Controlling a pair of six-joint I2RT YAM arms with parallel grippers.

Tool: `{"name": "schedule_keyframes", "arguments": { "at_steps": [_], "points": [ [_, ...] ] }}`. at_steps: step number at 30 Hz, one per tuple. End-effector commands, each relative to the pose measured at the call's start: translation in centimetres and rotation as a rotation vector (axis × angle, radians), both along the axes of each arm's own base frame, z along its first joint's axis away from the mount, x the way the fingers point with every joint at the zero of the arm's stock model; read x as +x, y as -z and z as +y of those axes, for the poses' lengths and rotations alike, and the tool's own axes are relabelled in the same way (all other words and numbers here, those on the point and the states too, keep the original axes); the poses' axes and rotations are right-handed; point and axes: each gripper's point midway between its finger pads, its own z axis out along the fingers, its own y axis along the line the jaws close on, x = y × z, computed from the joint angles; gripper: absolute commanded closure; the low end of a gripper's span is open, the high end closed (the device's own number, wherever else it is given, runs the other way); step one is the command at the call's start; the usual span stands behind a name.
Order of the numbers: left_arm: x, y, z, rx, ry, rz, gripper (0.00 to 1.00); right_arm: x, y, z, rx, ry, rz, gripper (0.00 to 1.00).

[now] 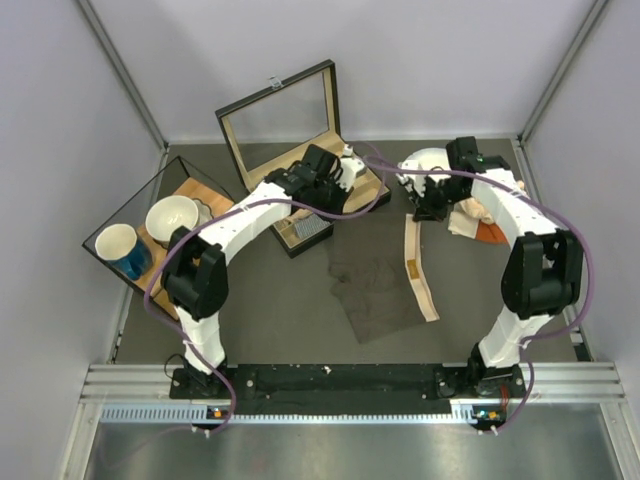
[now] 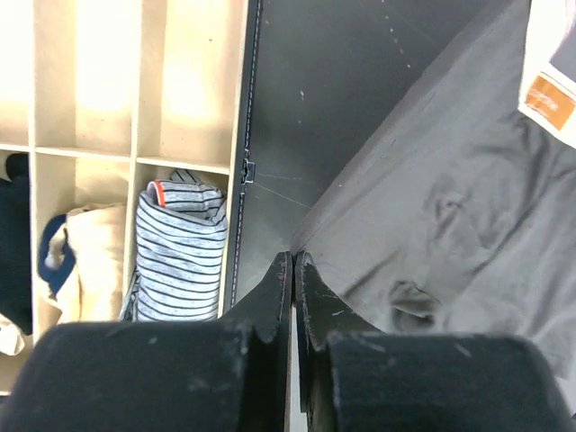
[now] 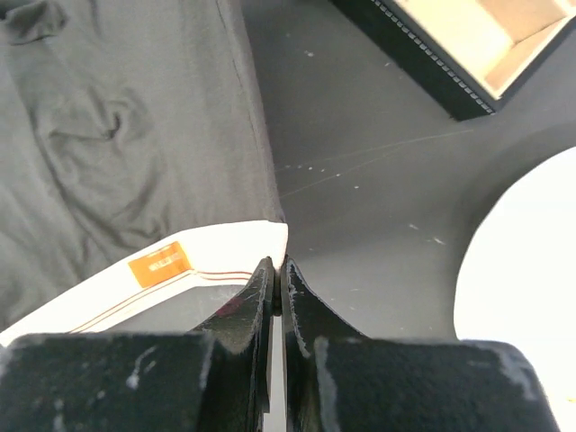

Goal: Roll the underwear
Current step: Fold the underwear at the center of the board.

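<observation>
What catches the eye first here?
Flat mid-table lie dark grey-brown boxer briefs with a beige waistband. Left gripper and right gripper have jaws shut on the far corners, the right on the waistband. Beside the left, a grey striped cloth roll sits in a wooden box.

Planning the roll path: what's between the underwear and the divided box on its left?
Only bare dark table lies between the box and the underwear. The left wrist view shows it most clearly.

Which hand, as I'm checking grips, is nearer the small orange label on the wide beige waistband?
Right. The right hand grips the wide beige waistband beside the small orange label; the left hand sits at the far corner of the dark grey cloth.
</observation>
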Motion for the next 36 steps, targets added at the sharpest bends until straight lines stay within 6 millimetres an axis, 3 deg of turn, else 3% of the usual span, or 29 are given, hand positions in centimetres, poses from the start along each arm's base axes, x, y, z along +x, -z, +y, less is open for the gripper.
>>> {"name": "schedule_keyframes", "arguments": {
  "at_steps": [1, 3, 4, 5, 9, 13, 20, 28, 36],
  "points": [
    [-0.2, -2.4, 0.0, -0.026, 0.005, -0.051, 1.0, -0.4, -3.5, 0.7, 0.052, -0.002, -0.081, 1.0],
    [-1.8, -2.6, -0.4, -0.036, 0.027, -0.031, 1.0, -1.9, -2.4, 0.7, 0.058, -0.013, -0.049, 1.0],
    [-2.9, -1.7, -0.3, -0.024, 0.036, -0.006, 1.0, -2.5, -2.9, 0.6, 0.062, -0.018, -0.068, 1.0],
    [-3.6, -2.3, -0.3, -0.034, 0.042, -0.014, 1.0, -3.8, -1.9, 0.5, 0.058, -0.026, -0.042, 1.0],
    [-8.6, -1.8, -1.9, -0.062, 0.12, 0.056, 1.0, -7.7, -1.0, 0.5, 0.079, -0.089, -0.043, 1.0],
    [-13.0, -0.3, -2.6, -0.055, 0.166, 0.129, 1.0, -11.4, 1.2, -0.3, 0.058, -0.123, -0.016, 1.0],
    [-18.7, 0.8, -3.7, -0.07, 0.218, 0.204, 1.0, -14.9, 3.8, -1.3, 0.016, -0.167, 0.016, 1.0],
    [-21.1, 3.7, -3.6, -0.049, 0.219, 0.28, 1.0, -16.5, 5.7, -2.1, -0.023, -0.194, 0.04, 1.0],
    [-22.2, 4.5, -5.0, -0.053, 0.247, 0.316, 1.0, -17.3, 7.4, -3.0, -0.072, -0.207, 0.078, 1.0]
  ]
}}
